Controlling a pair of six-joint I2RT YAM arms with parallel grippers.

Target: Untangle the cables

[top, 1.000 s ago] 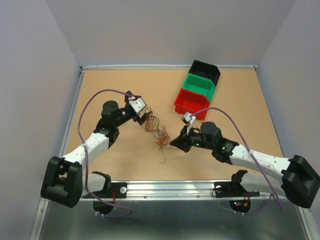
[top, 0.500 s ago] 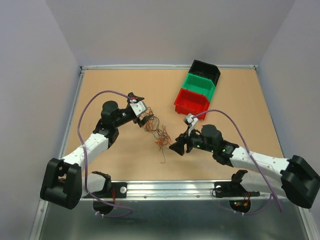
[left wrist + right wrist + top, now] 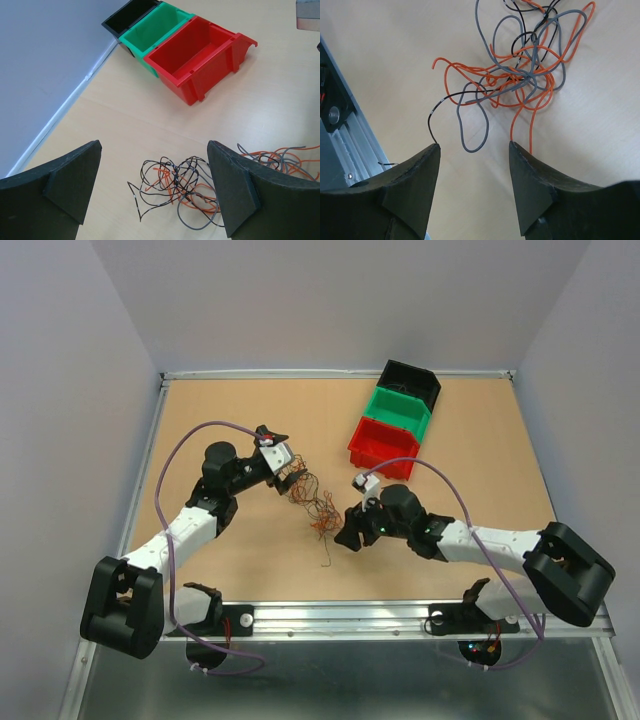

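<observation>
The cables (image 3: 313,504) lie as one loose tangle of thin orange, black and grey wires on the table between the two arms. My left gripper (image 3: 287,474) stands wide open at the tangle's upper left end. In the left wrist view its jaws (image 3: 154,150) frame a black, orange and grey clump of the cables (image 3: 176,179) with nothing between them. My right gripper (image 3: 346,536) is open just right of the tangle's lower end. In the right wrist view its jaws (image 3: 475,146) hold nothing. A grey loop of the cables (image 3: 520,80) lies just ahead of them, and a black wire end touches the left fingertip (image 3: 432,152).
Three bins stand in a row at the back right: red (image 3: 383,445), green (image 3: 400,412) and black (image 3: 410,383). A metal rail (image 3: 350,615) runs along the table's near edge. Purple arm cables (image 3: 190,440) arch over both arms.
My right gripper has opened from shut and moved lower at the tangle's lower end. The left gripper has barely moved and stays open.
</observation>
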